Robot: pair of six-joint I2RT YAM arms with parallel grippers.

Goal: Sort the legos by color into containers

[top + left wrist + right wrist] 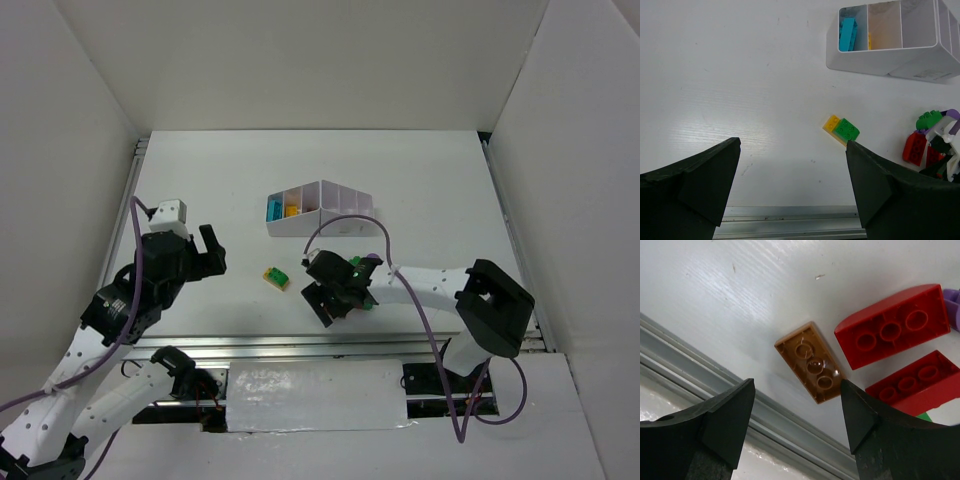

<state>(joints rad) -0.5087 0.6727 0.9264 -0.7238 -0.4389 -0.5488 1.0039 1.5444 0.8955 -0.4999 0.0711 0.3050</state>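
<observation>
Your right claw (pixel 795 385) stands open over a brown brick (pixel 812 362) lying flat beside the table's metal rail (pixel 685 357). Two red bricks (pixel 890 325) crowd its right finger. Your left claw (pixel 792 142) hangs wide, holding nothing. The white tray (pixel 880 59) already holds a blue brick (pixel 847 34).

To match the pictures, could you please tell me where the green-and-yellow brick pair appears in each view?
Top view: brick pair just left of centre.
Left wrist: brick pair right of centre.
Right wrist: not in view.
Shared landmark: metal rail along the near edge.
</observation>
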